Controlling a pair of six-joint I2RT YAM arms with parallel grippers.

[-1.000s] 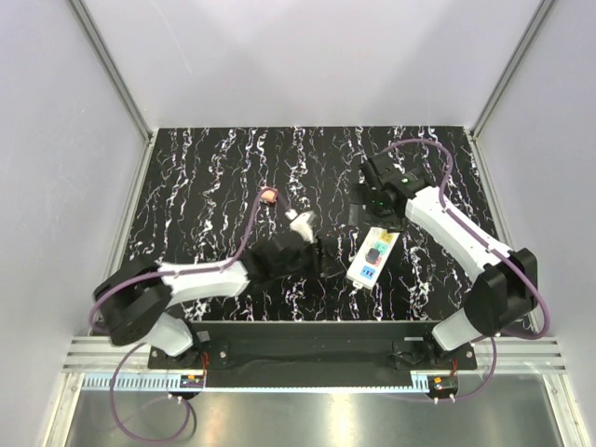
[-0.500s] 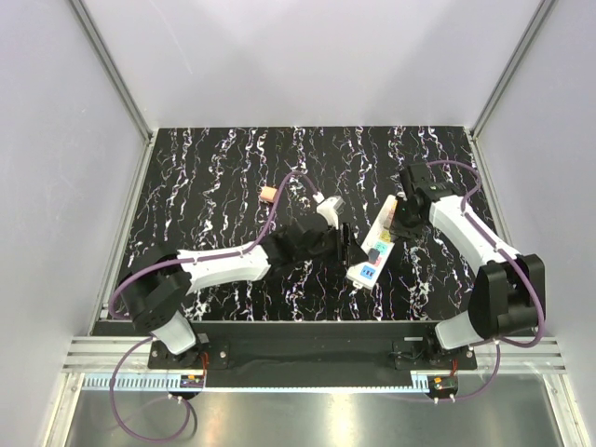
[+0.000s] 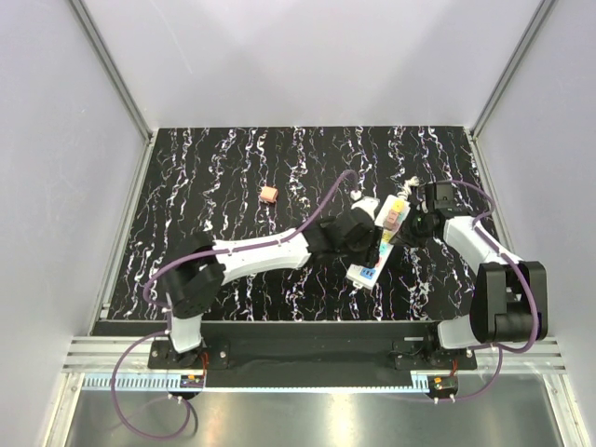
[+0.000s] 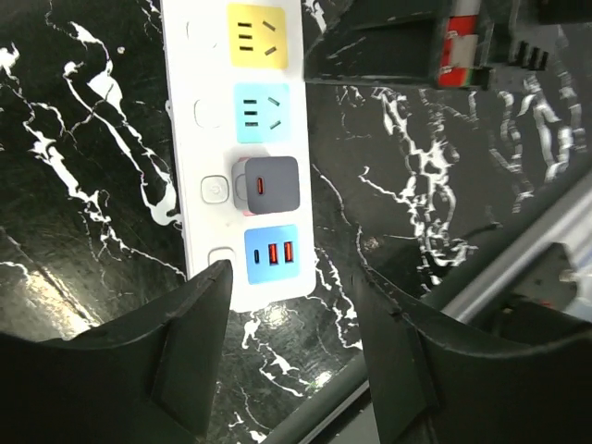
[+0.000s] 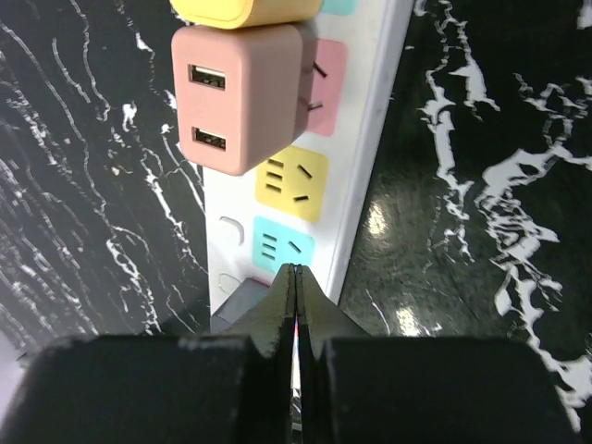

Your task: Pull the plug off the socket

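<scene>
The plug lies loose on the worktop, well apart to the left of the socket, whose near end sits before the empty, wide-spread left pincer, while the right pincer hangs over it, fingertips pressed together on nothing.

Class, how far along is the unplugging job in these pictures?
Done: a peach plug lies loose, apart from the power strip. In hand: left fingers open over the strip's end by the grey charger; right fingers shut over the strip. Left: it and a pink charger sit plugged in.
</scene>
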